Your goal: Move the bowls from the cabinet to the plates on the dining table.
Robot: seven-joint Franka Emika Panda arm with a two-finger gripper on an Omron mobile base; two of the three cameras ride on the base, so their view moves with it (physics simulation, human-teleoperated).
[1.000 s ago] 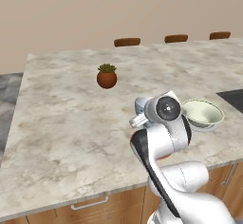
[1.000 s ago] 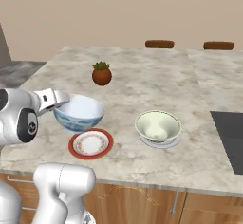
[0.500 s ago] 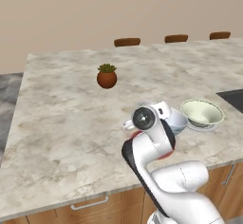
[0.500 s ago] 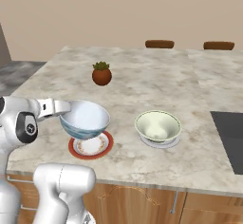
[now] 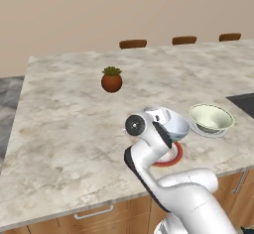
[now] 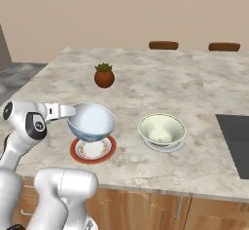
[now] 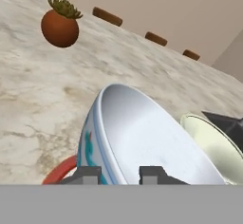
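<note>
You had the gripper [image 7: 117, 174] pinching the rim of the blue-patterned bowl [image 6: 91, 122], one finger inside and one outside, so it hung just over the red plate [image 6: 92, 149] at the dining table's [image 6: 146, 80] near edge, ready to lower.

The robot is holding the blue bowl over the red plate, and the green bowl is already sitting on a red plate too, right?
Not quite. The green bowl sits on a white plate, not a red one; the right base view shows it. The rest holds: the tool grips the blue bowl by its rim over the red plate.
</note>
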